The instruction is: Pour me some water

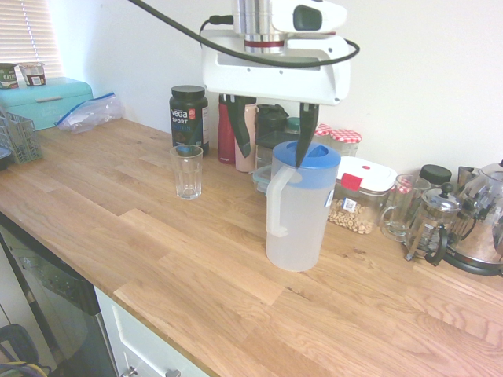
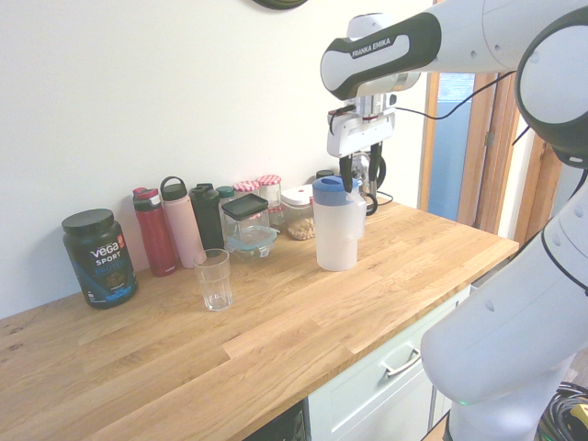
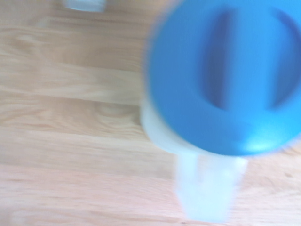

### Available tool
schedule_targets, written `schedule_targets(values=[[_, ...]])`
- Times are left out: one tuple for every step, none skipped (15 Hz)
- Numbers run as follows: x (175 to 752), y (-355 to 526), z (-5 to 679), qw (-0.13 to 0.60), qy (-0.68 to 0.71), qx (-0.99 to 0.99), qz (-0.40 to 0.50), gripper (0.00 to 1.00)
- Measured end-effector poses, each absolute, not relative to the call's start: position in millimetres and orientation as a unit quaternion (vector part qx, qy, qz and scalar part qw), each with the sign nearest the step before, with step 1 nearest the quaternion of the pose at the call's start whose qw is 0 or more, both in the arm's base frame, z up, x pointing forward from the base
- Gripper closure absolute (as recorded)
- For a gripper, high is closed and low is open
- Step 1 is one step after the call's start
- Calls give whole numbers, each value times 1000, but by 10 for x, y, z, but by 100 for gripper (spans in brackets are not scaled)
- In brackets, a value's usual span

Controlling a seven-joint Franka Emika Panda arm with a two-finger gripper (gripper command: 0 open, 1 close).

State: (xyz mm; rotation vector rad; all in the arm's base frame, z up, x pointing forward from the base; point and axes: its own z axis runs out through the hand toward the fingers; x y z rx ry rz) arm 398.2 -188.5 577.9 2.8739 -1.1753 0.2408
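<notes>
- Setting: a kitchen with a pale wall and an oak-plank worktop; bottles, jars and a black supplement tub stand along the wall.
- Gripper: positioned directly above the frosted plastic jug with blue lid. The jaws stand apart, one dark finger reaching the lid, the other on the jug's handle side, clear of the bottles. Nothing is clamped.
- Task item: the water is presumably inside the jug; no level is discernible through the frosted wall. The small clear ribbed glass stands well apart from the jug, empty as far as can be seen.
- Risk 1: the white handle faces away from the wall. A descent misaligned with it would strike the lid and tip the jug.
- Risk 2: a shallow grip on smooth plastic may let the jug rotate during lifting.
- Risk 3: the narrow glass makes overshoot and spillage likely.
</notes>
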Motion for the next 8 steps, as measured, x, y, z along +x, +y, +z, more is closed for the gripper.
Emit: schedule_targets(values=[[4019,-1955,5702,12,-383,921,74,0],[4075,-2019,5600,10,-388,919,70,0],[4143,-2059,5490,7,-391,918,65,0],[4229,-2083,5367,4,-393,917,61,0],[4313,-2089,5249,2,-393,918,57,0],[4384,-2081,5159,1,-392,918,55,0],[4439,-2063,5098,1,-392,918,54,0],[4482,-2036,5070,0,-395,917,57,0]])
